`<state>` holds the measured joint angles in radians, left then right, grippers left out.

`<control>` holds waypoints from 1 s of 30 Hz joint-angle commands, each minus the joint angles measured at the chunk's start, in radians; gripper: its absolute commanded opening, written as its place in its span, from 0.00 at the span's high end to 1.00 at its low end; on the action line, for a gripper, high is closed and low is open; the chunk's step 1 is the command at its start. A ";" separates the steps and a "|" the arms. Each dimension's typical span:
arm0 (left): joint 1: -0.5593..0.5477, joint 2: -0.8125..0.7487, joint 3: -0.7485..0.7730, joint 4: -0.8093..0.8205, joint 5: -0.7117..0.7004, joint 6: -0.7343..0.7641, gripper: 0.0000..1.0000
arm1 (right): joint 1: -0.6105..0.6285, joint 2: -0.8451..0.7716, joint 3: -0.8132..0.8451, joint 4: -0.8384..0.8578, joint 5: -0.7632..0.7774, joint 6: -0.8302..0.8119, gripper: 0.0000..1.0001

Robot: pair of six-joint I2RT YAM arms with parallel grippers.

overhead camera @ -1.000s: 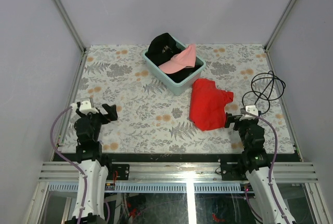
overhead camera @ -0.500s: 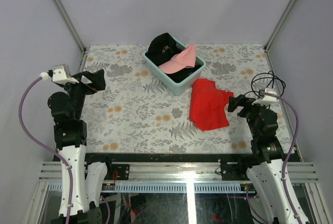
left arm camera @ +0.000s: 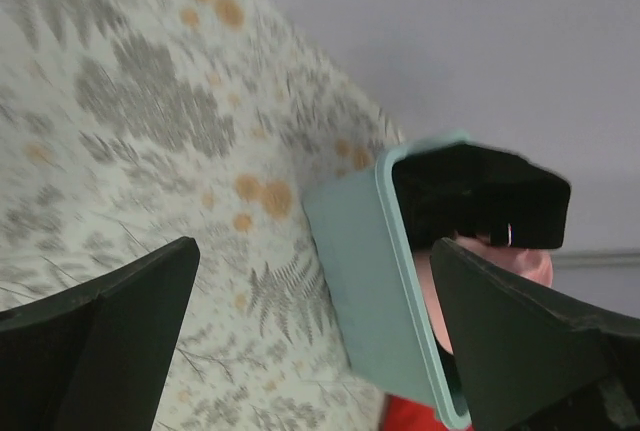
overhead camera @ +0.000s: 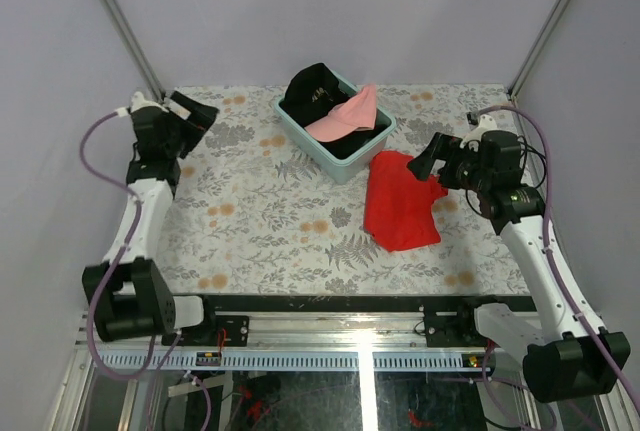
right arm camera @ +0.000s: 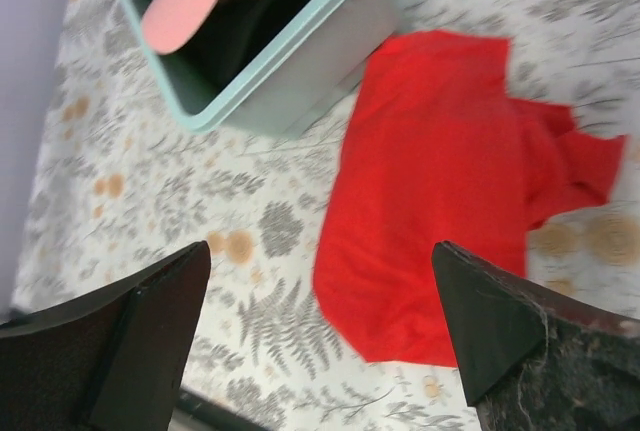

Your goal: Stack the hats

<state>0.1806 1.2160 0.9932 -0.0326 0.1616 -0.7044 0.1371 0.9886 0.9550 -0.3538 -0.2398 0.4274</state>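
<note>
The hats lie in a mint-green plastic tub. It is rectangular with rounded corners and a rolled rim, and sits askew on the bench, whose covering is printed with grey ferns and orange blossoms. A black cap of matte cloth, with small pale embroidery on its front, fills the tub's far-left end and bulges over the rim. A light pink cap lies slantwise across the dark fabric in the rest of the tub; how many dark caps lie beneath cannot be told.

A crumpled bright red cloth, soft and creased, lies just beside the tub's near-right wall. The right jaws stand wide open and empty over the cloth's far edge, right of the tub. The left jaws, also wide open and empty, hang well apart to the tub's left.

The left wrist view sees the tub's corner, with the black crown looming and only a sliver of pink. The right wrist view looks down on the pink cap and the cloth's folds.
</note>
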 commanded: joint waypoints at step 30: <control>-0.478 0.198 0.238 -0.377 -0.124 -0.157 0.00 | 0.028 0.802 0.568 0.225 0.032 0.166 0.37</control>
<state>-0.3004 1.4361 1.2564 -0.3710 0.0532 -0.9226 0.1501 1.7126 1.4010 -0.1860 -0.2066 0.5934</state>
